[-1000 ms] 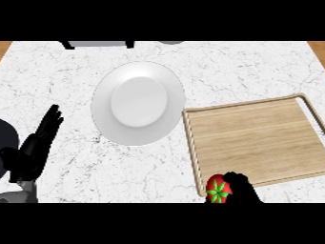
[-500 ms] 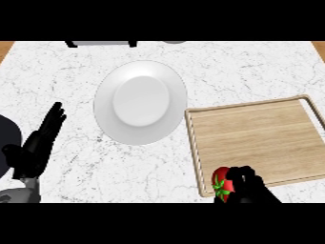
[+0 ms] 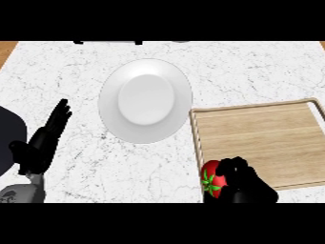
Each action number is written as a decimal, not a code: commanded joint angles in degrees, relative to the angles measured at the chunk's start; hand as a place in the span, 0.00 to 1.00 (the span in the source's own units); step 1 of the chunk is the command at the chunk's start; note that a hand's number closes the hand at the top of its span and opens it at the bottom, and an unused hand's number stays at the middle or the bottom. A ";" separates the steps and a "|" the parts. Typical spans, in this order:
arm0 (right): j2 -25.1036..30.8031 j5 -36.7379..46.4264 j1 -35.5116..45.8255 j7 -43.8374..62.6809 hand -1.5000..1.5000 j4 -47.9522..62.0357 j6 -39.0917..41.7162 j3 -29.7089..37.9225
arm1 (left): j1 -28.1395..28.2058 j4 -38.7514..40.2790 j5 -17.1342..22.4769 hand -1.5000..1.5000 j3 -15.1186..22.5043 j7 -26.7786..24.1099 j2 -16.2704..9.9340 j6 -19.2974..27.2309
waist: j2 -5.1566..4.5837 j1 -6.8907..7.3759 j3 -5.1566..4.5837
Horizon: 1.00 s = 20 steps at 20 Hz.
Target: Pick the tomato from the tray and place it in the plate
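Right hand (image 3: 244,183) curled round tomato (image 3: 213,178) at tray (image 3: 263,143) corner. Left hand (image 3: 44,140) open, resting. Advised: lift clear, carry up-left, lower onto plate (image 3: 145,100) centre.

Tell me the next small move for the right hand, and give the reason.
Probably carry the tomato up and to the left, toward the white plate. The right hand is already curled round the tomato at the wooden tray's near left corner, and the plate lies up and left of it, with nothing on it. The left hand rests open at the view's left.
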<state>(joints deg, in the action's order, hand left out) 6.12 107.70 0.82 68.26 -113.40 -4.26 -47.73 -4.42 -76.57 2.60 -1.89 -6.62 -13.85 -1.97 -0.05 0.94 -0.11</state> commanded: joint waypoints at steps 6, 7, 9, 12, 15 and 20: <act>-6.00 -16.58 17.02 13.61 1.00 5.47 3.01 5.89 | -2.39 1.19 -1.20 0.50 1.68 -0.33 1.72 0.38 | -0.93 2.41 0.00; -6.02 -16.95 18.64 15.14 1.00 7.33 1.66 5.73 | -1.76 1.12 -1.03 0.50 1.09 -0.72 0.30 -0.60 | -0.77 2.76 0.01; -6.04 -20.01 22.96 14.71 1.00 11.26 -0.51 8.58 | -2.32 0.72 -0.26 0.50 1.29 -0.35 0.83 -1.24 | -0.88 3.50 0.04; -6.06 -23.32 28.38 14.60 1.00 18.71 -2.42 11.45 | -3.27 0.84 -1.19 0.50 2.12 0.92 0.86 -1.02 | -1.00 4.21 0.08; -6.07 -27.96 33.91 13.13 1.00 24.99 -4.65 15.85 | -3.68 0.53 -0.79 0.50 2.17 1.23 0.92 -1.53 | -1.05 4.54 0.11; -6.08 -28.54 38.51 13.61 1.00 28.80 -12.87 21.87 | -2.92 1.51 -1.64 0.50 2.54 -0.02 1.66 -0.74 | -1.23 5.08 0.16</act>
<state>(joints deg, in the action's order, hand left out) 0.69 80.49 34.67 68.96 -87.54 -7.66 -29.48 -7.58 -75.60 1.25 0.50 -6.44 -12.51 -2.98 -1.20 5.53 0.01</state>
